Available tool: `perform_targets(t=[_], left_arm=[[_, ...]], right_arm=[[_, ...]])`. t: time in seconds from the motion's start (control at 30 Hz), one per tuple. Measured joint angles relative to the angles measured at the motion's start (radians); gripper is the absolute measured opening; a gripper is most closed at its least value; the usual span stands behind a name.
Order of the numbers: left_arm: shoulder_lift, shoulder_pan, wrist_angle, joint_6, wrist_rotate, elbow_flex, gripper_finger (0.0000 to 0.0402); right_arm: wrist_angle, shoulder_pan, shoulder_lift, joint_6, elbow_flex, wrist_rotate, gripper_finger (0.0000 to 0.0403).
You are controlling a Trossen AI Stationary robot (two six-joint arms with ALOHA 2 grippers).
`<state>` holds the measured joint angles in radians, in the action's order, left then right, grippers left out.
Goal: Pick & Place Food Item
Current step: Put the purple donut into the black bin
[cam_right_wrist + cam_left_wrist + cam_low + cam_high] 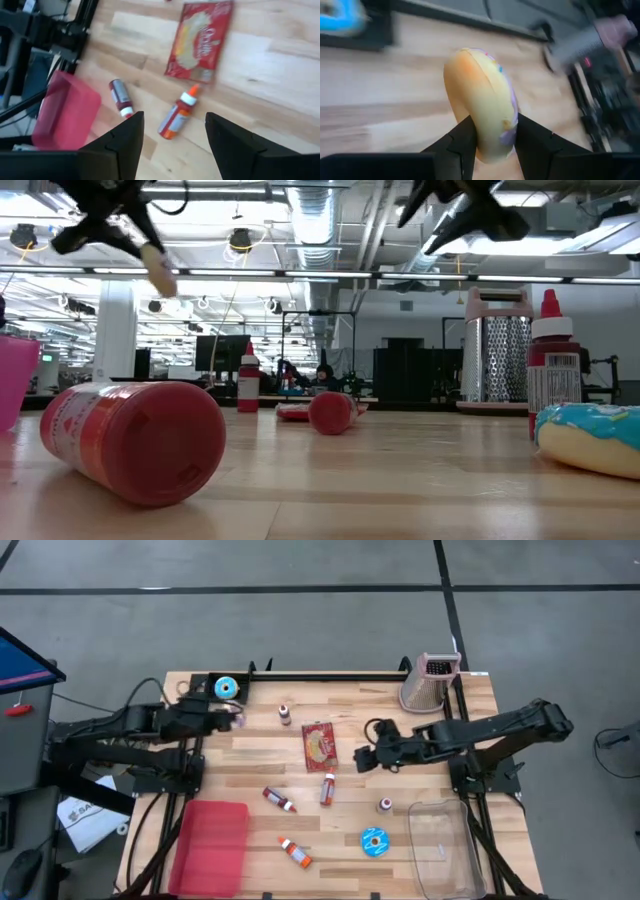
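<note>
Left gripper (492, 137) at upper left of the high view, lifted off the surface (250, 755), jaws clamped on a donut (482, 102) gripped edge-on across its ring so the pale underside and a strip of purple icing show between the fingers; probably held that way to keep it from slipping while carried. Where it is bound cannot be told. Right gripper (172, 130) at centre right of the high view, raised and tilted down, jaws wide and empty, looking over the snack packet (202, 40) and an orange-capped bottle (177, 115). More bottles scattered across the middle of the surface, a blue donut (375, 841) at lower centre, another blue one (228, 687) in the black bin at upper left, a grater (430, 682) upright at upper right. Main risk: soft donut squeezing out of so narrow a hold.
</note>
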<state>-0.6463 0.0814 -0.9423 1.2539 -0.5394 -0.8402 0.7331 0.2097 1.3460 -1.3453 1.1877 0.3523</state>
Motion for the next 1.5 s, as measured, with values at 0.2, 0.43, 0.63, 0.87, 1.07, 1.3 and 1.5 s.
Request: perform_targets(t=[0.2, 0.43, 0.63, 0.87, 1.07, 1.3, 1.5], left_arm=[[-0.006, 0.033, -0.028, 0.173, -0.243, 0.007, 0.0114], [-0.083, 0.091, 0.132, 0.426, -0.364, 0.152, 0.0114], [-0.096, 0.096, 0.461, 0.627, -0.529, 0.377, 0.0114], [-0.113, 0.19, 0.868, 0.712, -0.547, 0.607, 0.0114], [-0.16, 0.303, 1.209, 0.685, -0.452, 0.737, 0.0114], [-0.226, 0.44, 1.425, 0.579, -0.288, 0.758, 0.0114], [-0.289, 0.543, 1.492, 0.549, -0.194, 0.758, 0.0114]], right_arm=[[0.088, -0.002, -0.063, -0.017, 0.0, 0.058, 0.0206], [0.138, -0.014, -0.102, -0.017, 0.0, 0.091, 0.0206], [0.153, -0.013, -0.128, -0.016, 0.0, 0.115, 0.0206], [0.167, -0.014, -0.144, 0.01, 0.0, 0.12, 0.0205], [0.176, -0.014, -0.144, 0.041, 0.0, 0.12, 0.0205], [0.195, -0.014, -0.144, 0.06, 0.0, 0.12, 0.0205], [0.212, -0.013, -0.144, 0.07, 0.0, 0.12, 0.0205]])
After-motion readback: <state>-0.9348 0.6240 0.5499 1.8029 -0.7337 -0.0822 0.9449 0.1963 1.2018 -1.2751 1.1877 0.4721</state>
